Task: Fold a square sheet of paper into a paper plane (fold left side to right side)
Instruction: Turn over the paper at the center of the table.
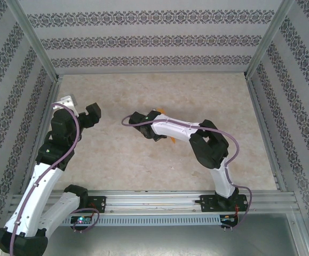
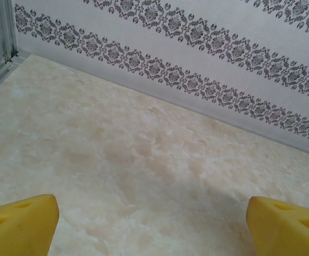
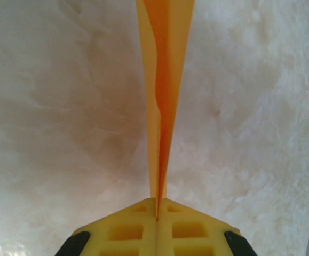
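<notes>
Marble-look table (image 1: 197, 90); right gripper (image 3: 157, 207) clamps orange paper (image 3: 165, 80) (folded, edge-on) — left gripper (image 2: 154, 224) agape

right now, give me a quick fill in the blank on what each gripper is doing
1. The right gripper is ___ on the folded paper.
2. The folded paper's colour is ___.
3. The left gripper is ___, with nothing between its fingers.
Missing words: shut; orange; open.
</notes>
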You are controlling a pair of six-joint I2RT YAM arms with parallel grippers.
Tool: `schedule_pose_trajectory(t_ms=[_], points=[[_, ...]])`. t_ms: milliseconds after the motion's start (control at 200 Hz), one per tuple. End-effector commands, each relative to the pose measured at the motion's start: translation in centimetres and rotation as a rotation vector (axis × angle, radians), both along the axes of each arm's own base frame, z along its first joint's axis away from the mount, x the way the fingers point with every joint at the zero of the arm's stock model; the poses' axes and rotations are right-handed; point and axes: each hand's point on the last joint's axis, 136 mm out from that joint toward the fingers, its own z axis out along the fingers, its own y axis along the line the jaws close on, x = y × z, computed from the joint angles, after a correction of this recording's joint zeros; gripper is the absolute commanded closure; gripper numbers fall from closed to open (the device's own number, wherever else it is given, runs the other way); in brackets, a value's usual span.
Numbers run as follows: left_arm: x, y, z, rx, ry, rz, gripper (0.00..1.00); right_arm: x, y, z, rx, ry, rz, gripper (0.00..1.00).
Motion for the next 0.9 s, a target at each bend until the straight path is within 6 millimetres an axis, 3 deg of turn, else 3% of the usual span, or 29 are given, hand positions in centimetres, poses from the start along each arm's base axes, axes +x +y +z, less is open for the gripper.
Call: schedule_pose_trajectory(t_ms=[0,350,530,704,894], points=[[-0.2,0.5,-0.7,-0.001,0.028,0.018,0.09,0.2,0.2,-0.8,-0.001,-0.011,-0.051,1.0],[0.3,-0.1,-1.8,-0.012,0.059,-0.004,0.09,0.3,0.5,-3.7,-0.031,0.028,-0.096,1.0],[0.4,-0.3,-2.0,-0.017,0.063,-0.013,0.09,0.3,0.6,-3.8,-0.035,0.042,-0.095,1.0],[0.6,-0.5,-1.9,-0.012,0.065,-0.024,0.09,-0.1,1.1,-3.6,0.01,0.064,-0.096,0.85],[0.8,-0.9,-1.7,-0.009,0.07,-0.044,0.09,-0.3,1.3,-2.0,0.074,0.057,-0.097,0.57]])
